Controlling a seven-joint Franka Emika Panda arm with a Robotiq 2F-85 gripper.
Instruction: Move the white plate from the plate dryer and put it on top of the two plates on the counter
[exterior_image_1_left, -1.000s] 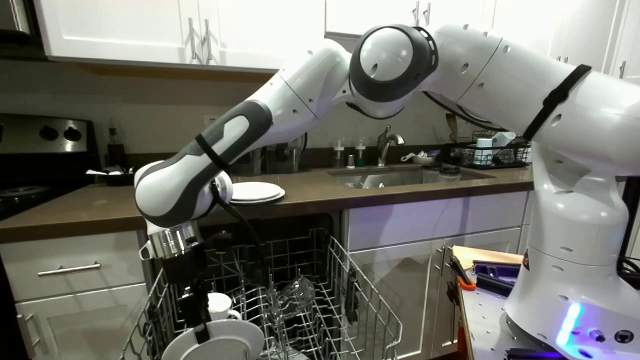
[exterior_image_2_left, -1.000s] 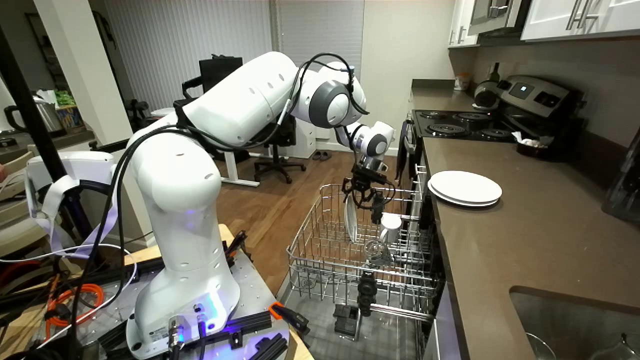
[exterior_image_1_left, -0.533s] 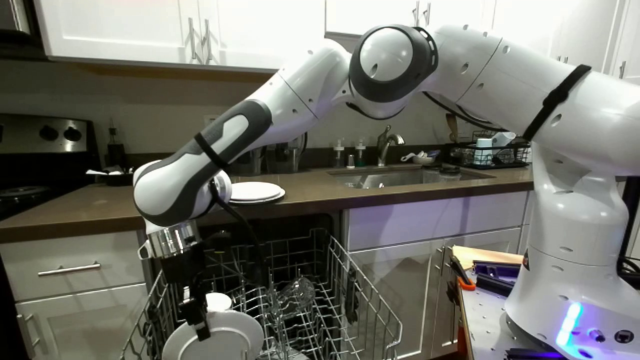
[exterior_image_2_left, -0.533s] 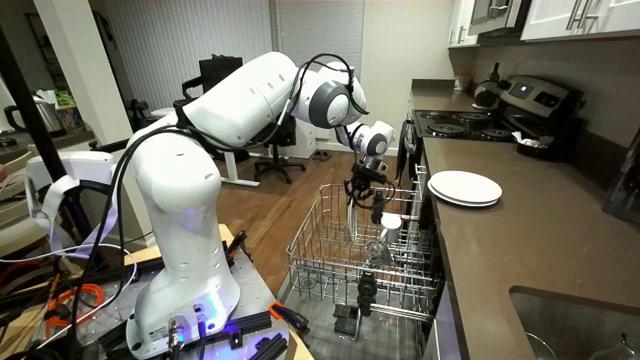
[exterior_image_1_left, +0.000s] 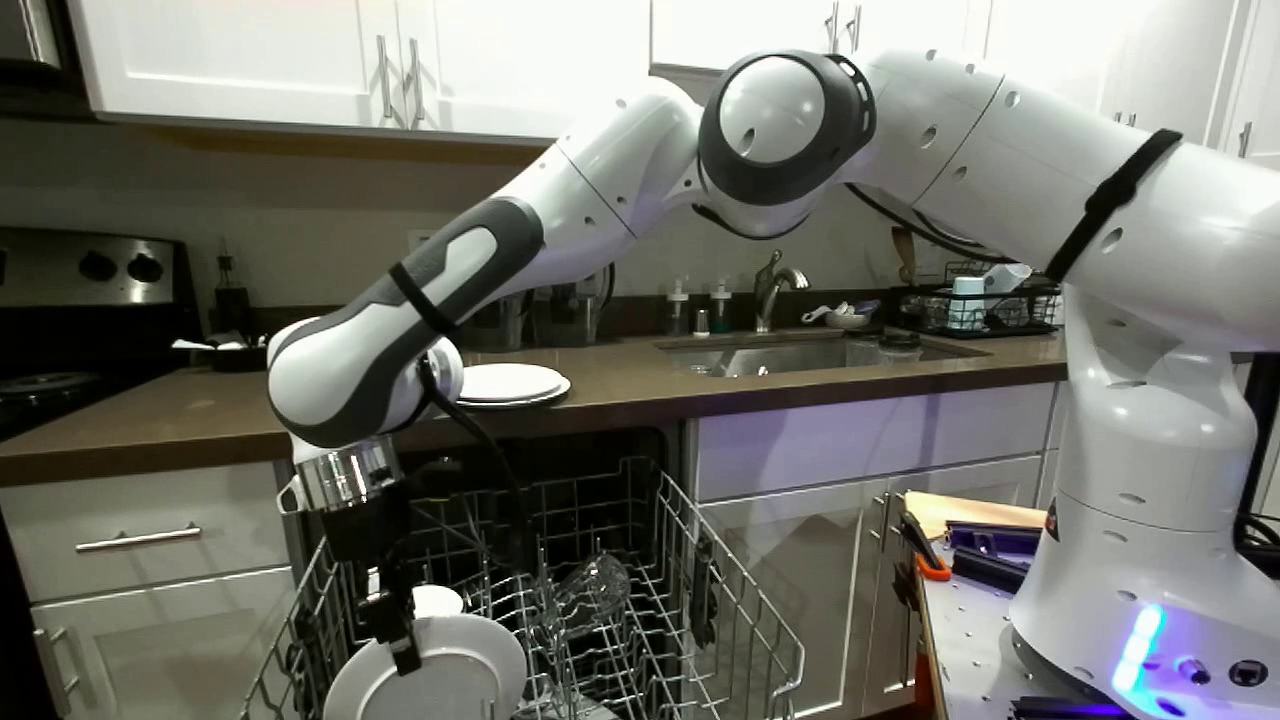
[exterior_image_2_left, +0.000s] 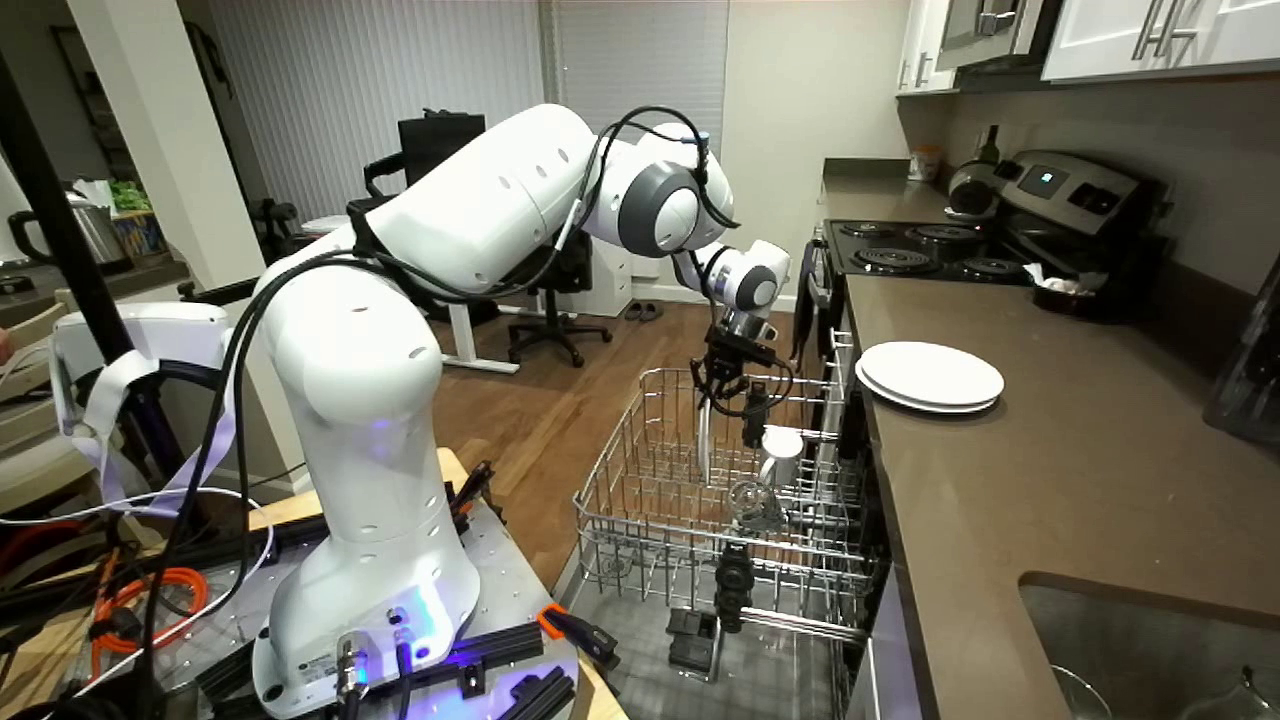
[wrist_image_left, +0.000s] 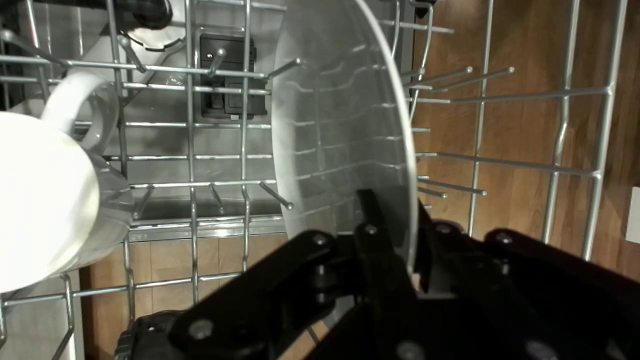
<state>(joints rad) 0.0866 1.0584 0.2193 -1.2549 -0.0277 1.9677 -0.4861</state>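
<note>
As the gripper points down, it clamps the rim of the white plate below, in the plate dryer, between the white mug and the outer edge. The disc (eating side unclear) stands upright, roughly along the front edge of the counter, where the two plates lie; a straight lift suits.

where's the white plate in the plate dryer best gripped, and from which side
I'd pinch the white plate at its upper rim from above, a finger either side, as the gripper does: the plate stands nearly upright in the plate dryer, thin edge up.
</note>
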